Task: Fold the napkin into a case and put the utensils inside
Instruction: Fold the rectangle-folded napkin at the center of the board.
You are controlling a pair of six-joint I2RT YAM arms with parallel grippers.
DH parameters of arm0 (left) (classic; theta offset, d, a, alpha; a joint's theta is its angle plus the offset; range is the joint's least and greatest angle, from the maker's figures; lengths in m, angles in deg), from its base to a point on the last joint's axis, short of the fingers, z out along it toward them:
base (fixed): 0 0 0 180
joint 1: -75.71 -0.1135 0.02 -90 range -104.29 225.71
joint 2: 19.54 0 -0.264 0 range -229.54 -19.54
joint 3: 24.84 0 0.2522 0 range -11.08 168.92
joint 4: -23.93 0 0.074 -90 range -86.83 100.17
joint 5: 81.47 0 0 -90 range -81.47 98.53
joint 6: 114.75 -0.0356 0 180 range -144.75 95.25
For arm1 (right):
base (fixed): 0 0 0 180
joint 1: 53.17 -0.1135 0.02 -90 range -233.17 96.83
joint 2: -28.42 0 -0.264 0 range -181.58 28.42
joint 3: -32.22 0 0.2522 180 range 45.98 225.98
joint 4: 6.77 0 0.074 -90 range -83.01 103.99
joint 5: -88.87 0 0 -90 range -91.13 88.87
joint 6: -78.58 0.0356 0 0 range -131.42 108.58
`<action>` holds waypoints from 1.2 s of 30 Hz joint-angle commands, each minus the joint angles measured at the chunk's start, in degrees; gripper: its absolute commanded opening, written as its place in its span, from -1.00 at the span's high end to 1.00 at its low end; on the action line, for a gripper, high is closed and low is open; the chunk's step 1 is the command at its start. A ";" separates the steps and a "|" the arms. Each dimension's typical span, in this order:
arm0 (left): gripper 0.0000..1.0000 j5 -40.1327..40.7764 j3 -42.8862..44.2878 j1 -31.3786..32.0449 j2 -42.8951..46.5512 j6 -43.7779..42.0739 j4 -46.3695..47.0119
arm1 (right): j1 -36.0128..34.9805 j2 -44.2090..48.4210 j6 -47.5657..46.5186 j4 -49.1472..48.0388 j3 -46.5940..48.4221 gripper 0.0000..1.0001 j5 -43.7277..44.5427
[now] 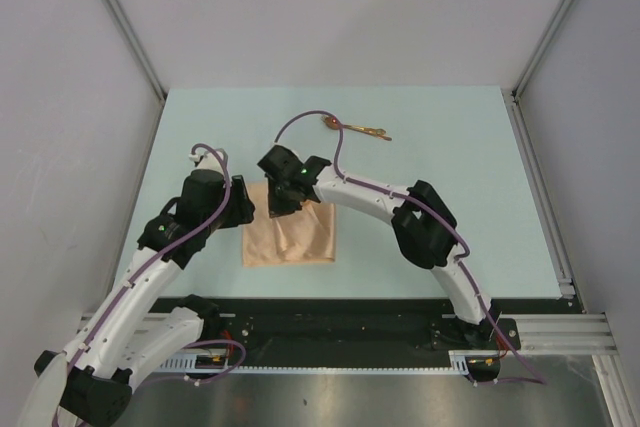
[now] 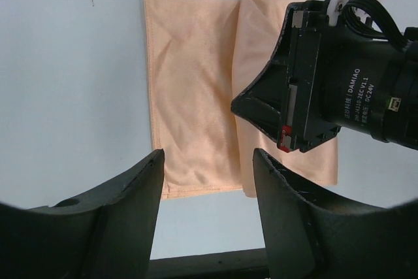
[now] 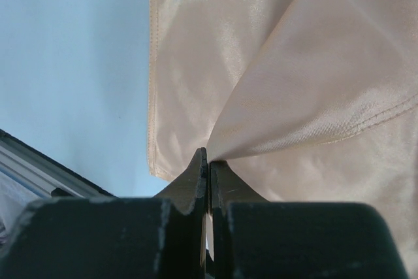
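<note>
The peach-orange napkin (image 1: 290, 239) lies partly folded on the pale blue table, between the two arms. My right gripper (image 1: 283, 207) is over its far edge, shut on a pinched, lifted fold of cloth. In the right wrist view that gripper (image 3: 209, 155) has its jaws pressed together on the napkin (image 3: 294, 63). My left gripper (image 1: 246, 210) hangs open just left of the cloth. From the left wrist, this gripper (image 2: 208, 153) holds nothing, and the napkin (image 2: 189, 96) lies beyond its tips. The copper-gold utensils (image 1: 357, 128) lie apart at the far middle of the table.
The right gripper's black body (image 2: 326, 83) fills the upper right of the left wrist view, close to the left fingers. A black rail (image 1: 330, 317) runs along the table's near edge. Grey walls enclose the table on three sides.
</note>
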 commanded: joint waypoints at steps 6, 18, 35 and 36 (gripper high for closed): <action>-0.23 -0.28 1.30 -0.48 0.79 0.39 0.13 | 0.22 -2.13 2.40 -2.62 3.47 1.00 -2.21; -0.23 -0.37 1.47 -0.48 0.79 -0.05 0.04 | 0.22 -4.86 2.84 -3.50 6.10 1.00 -3.44; -0.24 -0.55 1.12 -0.48 1.06 -0.23 0.04 | 0.30 -7.23 2.75 -3.68 7.16 1.00 -4.76; -0.24 -0.55 1.03 -0.48 1.06 -0.23 0.04 | 0.30 -7.23 2.75 -3.77 7.16 1.00 -4.85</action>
